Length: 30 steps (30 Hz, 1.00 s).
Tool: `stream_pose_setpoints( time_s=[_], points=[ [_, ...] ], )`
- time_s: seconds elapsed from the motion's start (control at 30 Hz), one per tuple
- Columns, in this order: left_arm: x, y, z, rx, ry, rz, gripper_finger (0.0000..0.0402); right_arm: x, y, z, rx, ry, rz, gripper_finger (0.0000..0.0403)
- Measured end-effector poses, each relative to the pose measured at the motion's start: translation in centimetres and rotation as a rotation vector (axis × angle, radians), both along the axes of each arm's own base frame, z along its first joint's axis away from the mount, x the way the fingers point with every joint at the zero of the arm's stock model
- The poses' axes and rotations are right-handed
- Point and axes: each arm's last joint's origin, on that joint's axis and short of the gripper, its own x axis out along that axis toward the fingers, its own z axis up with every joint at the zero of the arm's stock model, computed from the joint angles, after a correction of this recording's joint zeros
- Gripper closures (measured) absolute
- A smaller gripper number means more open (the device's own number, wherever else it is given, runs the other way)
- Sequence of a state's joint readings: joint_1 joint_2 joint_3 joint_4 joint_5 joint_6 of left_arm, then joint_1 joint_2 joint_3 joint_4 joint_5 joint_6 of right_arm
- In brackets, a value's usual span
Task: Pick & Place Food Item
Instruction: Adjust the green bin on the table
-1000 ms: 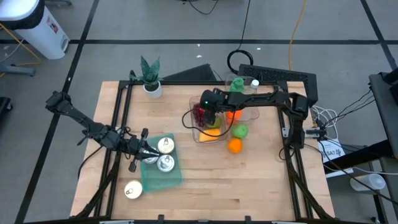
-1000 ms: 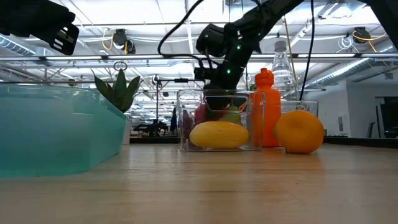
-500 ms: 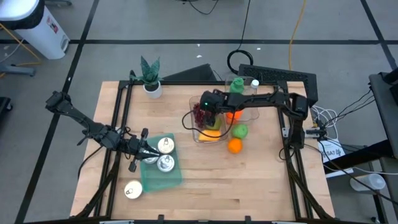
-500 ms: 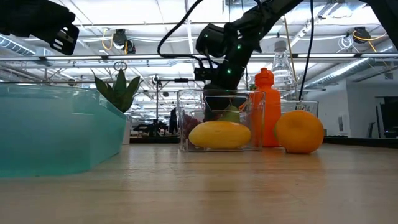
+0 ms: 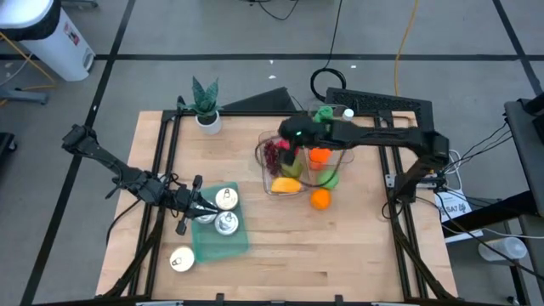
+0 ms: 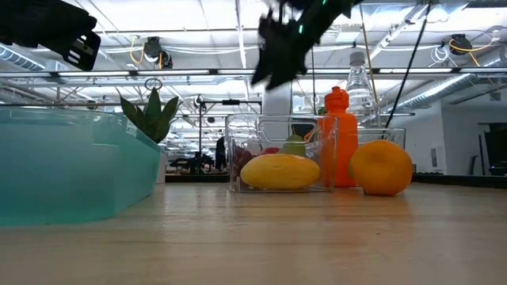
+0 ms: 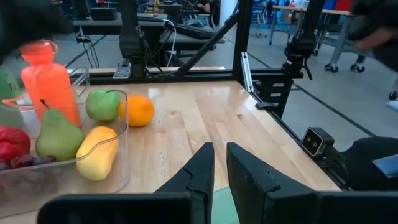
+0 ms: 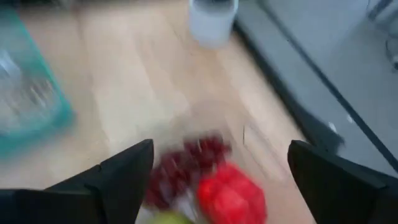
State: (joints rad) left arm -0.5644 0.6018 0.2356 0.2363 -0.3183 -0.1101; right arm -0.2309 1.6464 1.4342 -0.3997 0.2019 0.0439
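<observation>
Two hands were yours at this moment. Nearest, your left hand (image 5: pixel 197 206) hung shut and empty over the teal tray (image 5: pixel 223 242) holding the cans (image 5: pixel 226 200). Farther across the tabletop (image 5: pixel 280 255), the orange (image 5: pixel 320 199) sat just beside the clear bin (image 5: pixel 270 186), which held the yellow fruit (image 6: pixel 278 171), pear (image 7: pixel 58 137), red fruit (image 8: pixel 231 193) and grapes (image 8: pixel 180 165). Your right hand (image 5: pixel 287 146) hovered above that bin, fingers spread wide, holding nothing. Beyond stood the orange bottle (image 6: pixel 339 136).

Right pincer (image 6: pixel 277 47) motion-blurred, cropped by top edge
</observation>
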Motion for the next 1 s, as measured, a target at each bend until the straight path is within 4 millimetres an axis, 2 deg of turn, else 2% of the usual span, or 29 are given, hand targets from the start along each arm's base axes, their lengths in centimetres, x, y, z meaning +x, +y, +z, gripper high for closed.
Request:
stream_pose_setpoints(
  time_s=[0.1,0.17,0.2,0.3,0.4,0.47,0.6,0.7,0.87,1.0],
  points=[
    [0.0,0.0,0.0,0.002,-0.003,0.007,0.0352,-2.6,1.7,3.5,0.041,-0.110,0.053,0.0082],
    [0.0,0.1,0.0,0.010,-0.002,0.019,0.0352,-4.4,2.9,4.9,0.044,-0.160,0.075,0.0128],
    [0.0,0.1,0.0,0.012,-0.004,0.023,0.0352,-5.4,3.5,4.9,0.049,-0.160,0.063,0.0157],
    [0.0,0.1,0.0,0.020,-0.006,0.038,0.0352,-8.1,5.4,3.1,0.075,-0.159,0.021,0.0255],
    [0.0,0.1,0.0,0.044,-0.009,0.037,0.0352,-10.1,7.8,0.5,0.122,-0.223,0.061,0.0351],
    [0.0,0.1,-0.1,0.058,-0.005,0.035,0.0352,-11.1,9.7,-1.0,0.151,-0.321,0.134,0.0389],
    [0.0,0.1,-0.1,0.055,-0.007,0.024,0.0352,-12.4,13.5,-3.5,0.256,-0.598,0.331,0.0383],
    [0.0,0.1,-0.1,0.053,-0.007,0.017,0.0352,-13.2,16.4,-4.8,0.234,-0.771,0.493,0.0386],
    [0.0,0.0,-0.1,-0.054,0.020,-0.001,0.0352,-13.3,20.5,-7.6,0.081,-0.768,0.602,0.0401],
    [0.7,-1.4,1.0,-0.116,0.082,-0.089,0.0352,-12.6,21.8,-9.7,0.035,-0.697,0.625,0.0400]
  ],
)
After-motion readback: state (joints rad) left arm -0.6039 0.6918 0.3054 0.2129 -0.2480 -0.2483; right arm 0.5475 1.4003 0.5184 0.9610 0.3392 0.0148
